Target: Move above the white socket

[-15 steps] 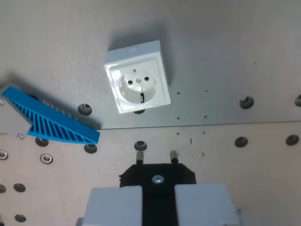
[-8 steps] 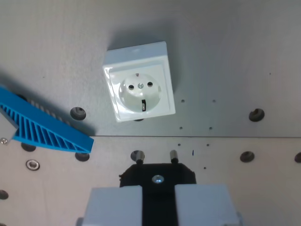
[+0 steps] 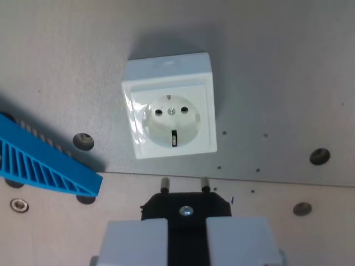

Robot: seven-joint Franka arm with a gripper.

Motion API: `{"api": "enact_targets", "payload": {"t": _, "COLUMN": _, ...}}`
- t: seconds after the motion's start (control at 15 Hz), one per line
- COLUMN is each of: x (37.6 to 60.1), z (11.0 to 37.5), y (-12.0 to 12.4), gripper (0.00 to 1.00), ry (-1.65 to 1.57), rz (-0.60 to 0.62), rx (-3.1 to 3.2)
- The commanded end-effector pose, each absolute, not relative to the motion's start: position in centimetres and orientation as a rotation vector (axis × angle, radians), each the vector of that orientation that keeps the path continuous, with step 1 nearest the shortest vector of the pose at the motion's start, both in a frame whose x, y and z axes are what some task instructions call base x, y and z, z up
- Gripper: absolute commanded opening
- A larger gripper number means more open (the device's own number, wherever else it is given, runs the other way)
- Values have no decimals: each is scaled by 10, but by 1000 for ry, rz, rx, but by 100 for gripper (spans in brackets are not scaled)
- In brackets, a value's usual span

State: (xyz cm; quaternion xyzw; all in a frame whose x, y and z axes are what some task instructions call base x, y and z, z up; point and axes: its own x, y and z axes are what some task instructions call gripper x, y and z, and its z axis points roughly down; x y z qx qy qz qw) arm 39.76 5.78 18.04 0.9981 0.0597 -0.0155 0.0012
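Observation:
The white socket (image 3: 171, 108) is a square box with a round recessed face, two holes and a centre screw. It sits on the grey plate just above the middle of the wrist view. My gripper (image 3: 186, 235) is at the bottom centre, shut on a black plug (image 3: 186, 206). The plug's two metal pins (image 3: 204, 183) point up the picture toward the socket's lower edge and end just short of it.
A blue ribbed wedge (image 3: 41, 164) lies at the wrist view's left, below and left of the socket. The grey metal plate (image 3: 277, 83) has scattered bolt holes (image 3: 319, 155); a lighter board (image 3: 310, 227) begins along a seam under the socket.
The camera has moved: the socket looks larger and has shifted lower in the picture, closer to the plug pins. The blue wedge looks shifted toward the left edge. The plug stays held.

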Motion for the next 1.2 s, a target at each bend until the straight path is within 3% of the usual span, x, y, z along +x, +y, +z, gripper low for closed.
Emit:
{"api": "enact_targets", "payload": {"t": 0.07, "x": 394, "z": 163, "y": 60, "gripper": 0, "ry": 336, "rz": 102, "rx": 3105}}
{"api": "enact_targets", "payload": {"t": 0.6, "x": 388, "z": 125, "y": 62, "gripper": 0, "ry": 361, "rz": 108, "rx": 3087}}
{"api": "enact_targets", "payload": {"t": 1.2, "x": 382, "z": 108, "y": 64, "gripper": 0, "ry": 353, "rz": 121, "rx": 3082}}
